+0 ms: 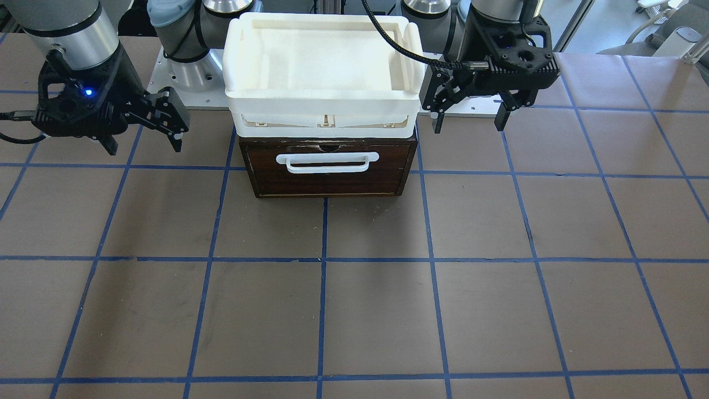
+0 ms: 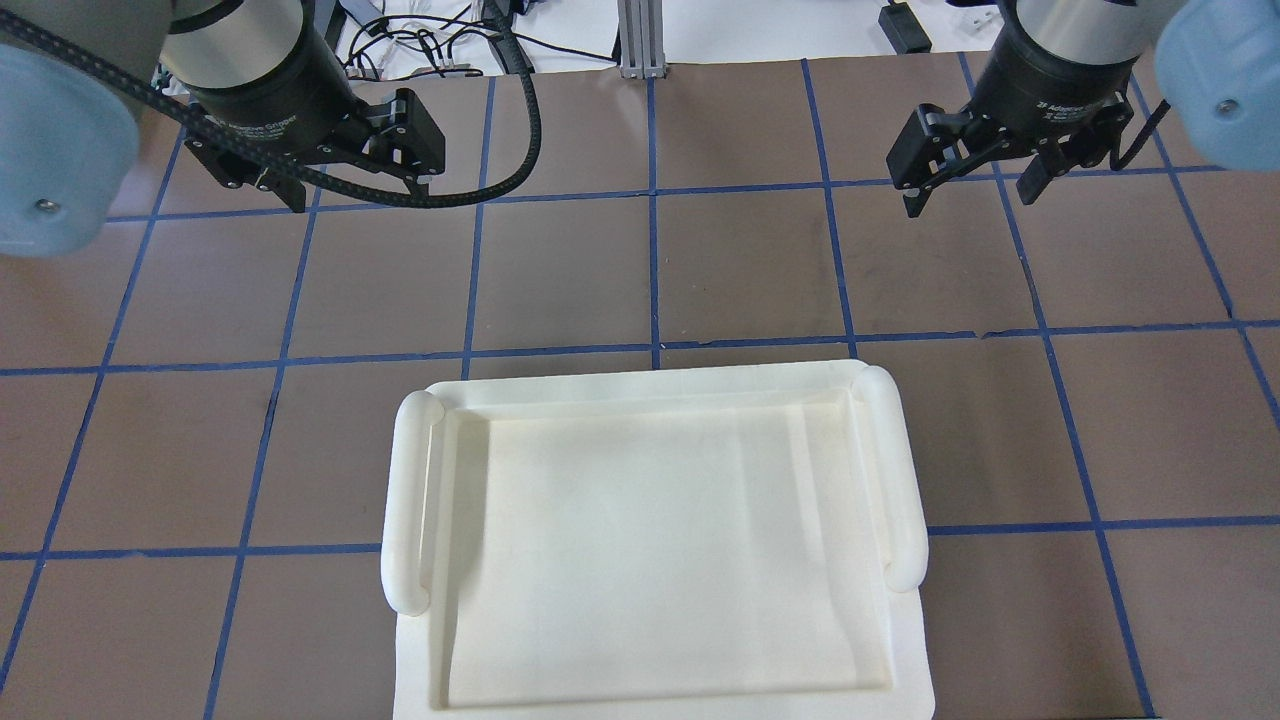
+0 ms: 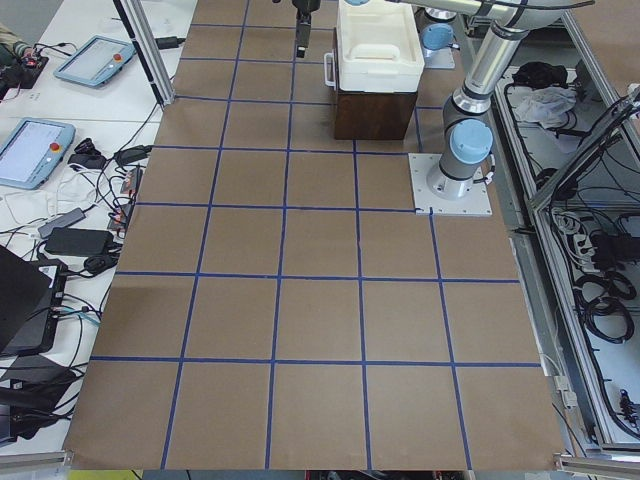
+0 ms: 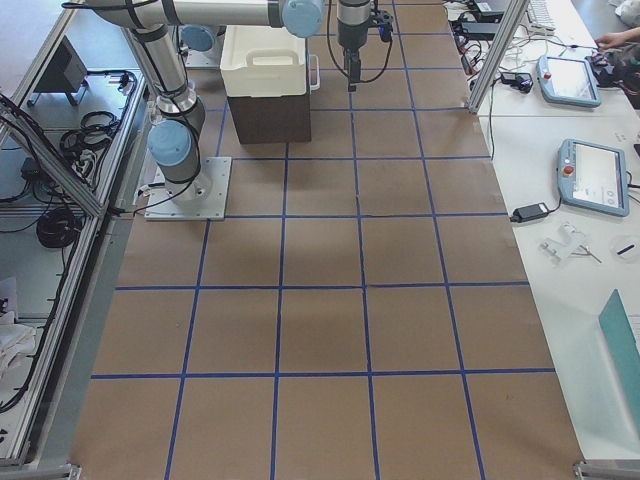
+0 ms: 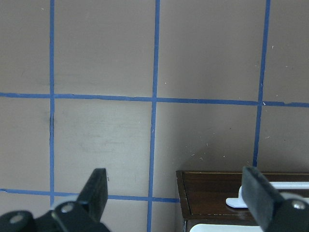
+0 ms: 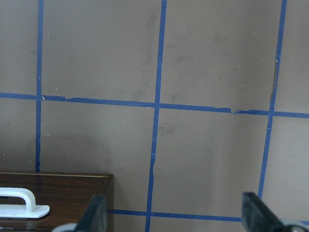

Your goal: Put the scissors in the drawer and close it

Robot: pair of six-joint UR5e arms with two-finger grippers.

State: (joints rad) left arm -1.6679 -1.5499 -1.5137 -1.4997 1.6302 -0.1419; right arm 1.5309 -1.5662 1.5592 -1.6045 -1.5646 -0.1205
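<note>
- The worktop (image 1: 388, 316) was brown with a blue taped grid. A tablet (image 4: 600, 175) lay on a bench beyond its edge.
- The drawer (image 1: 332, 180) stood shut at the robot-side edge, under a white tub (image 1: 321, 61).
- The left gripper (image 1: 469, 122) and right gripper (image 1: 144, 144) hung on either side of it, jaws wide and empty.
- The scissors showed in no view. If they were not yet inside, a square pull on the bar handle (image 1: 327, 162) would come first.

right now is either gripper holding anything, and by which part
Nothing is held. The left gripper and the right gripper both hang open and empty on either side of the closed drawer; no scissors show in any view.
</note>
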